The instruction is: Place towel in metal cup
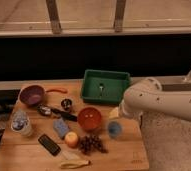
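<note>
The towel (21,122), a pale bluish-white cloth with darker patches, lies near the left edge of the wooden table (124,152). The metal cup (66,104), small and shiny with a dark inside, stands upright mid-table, right of the purple bowl and behind the orange bowl. My white arm (154,100) reaches in from the right, and its rounded joint hangs over the table's right edge. My gripper is partly hidden behind that joint, but a finger shows at its left. Nothing touches the towel or the cup.
A green tray (105,86) sits at the back, a purple bowl (31,94) back left. An orange bowl (89,118), blue sponge (61,127), small blue cup (114,129), dark utensil (64,114), black device (49,144), round fruit (71,139), grapes (91,144) and banana (74,162) crowd the middle and front.
</note>
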